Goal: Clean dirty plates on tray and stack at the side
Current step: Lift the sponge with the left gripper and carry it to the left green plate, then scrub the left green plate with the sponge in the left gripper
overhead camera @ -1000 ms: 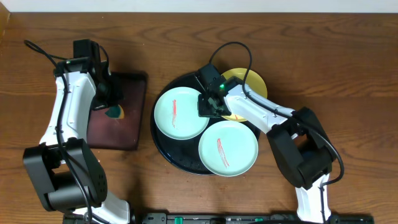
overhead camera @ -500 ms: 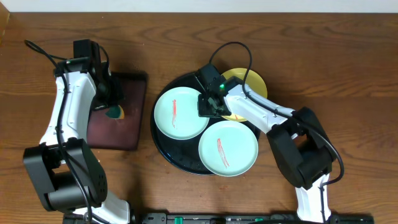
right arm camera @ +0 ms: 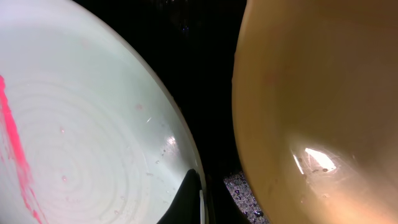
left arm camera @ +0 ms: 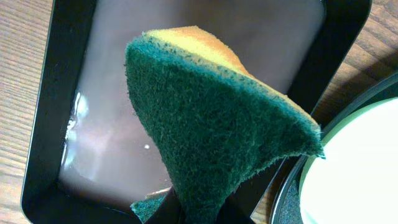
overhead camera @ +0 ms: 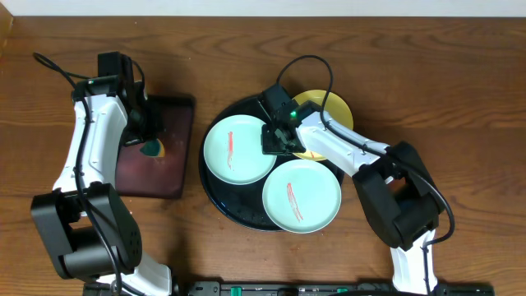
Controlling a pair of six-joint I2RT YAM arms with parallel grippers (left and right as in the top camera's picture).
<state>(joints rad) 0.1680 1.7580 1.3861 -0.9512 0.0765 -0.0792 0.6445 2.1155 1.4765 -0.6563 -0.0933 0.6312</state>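
Observation:
Three plates show in the overhead view: a mint-green plate (overhead camera: 234, 152) with a red smear on the left of the black tray (overhead camera: 215, 197), a second smeared mint-green plate (overhead camera: 301, 196) at the front right, and a yellow plate (overhead camera: 333, 111) at the back right, partly under the right arm. My right gripper (overhead camera: 276, 146) is shut on the right rim of the left mint plate (right arm camera: 87, 124), with one black finger (right arm camera: 186, 196) lying over that rim and the yellow plate (right arm camera: 323, 93) just beside it. My left gripper (overhead camera: 146, 141) is shut on a green-and-yellow sponge (left arm camera: 211, 124) above the maroon tray (left arm camera: 124, 93).
The maroon rectangular tray (overhead camera: 156, 177) lies left of the black tray on the brown wooden table (overhead camera: 460, 99). In the left wrist view the black tray's rim (left arm camera: 287, 199) and a mint plate's edge (left arm camera: 354, 168) sit at the lower right. Cables loop above both arms.

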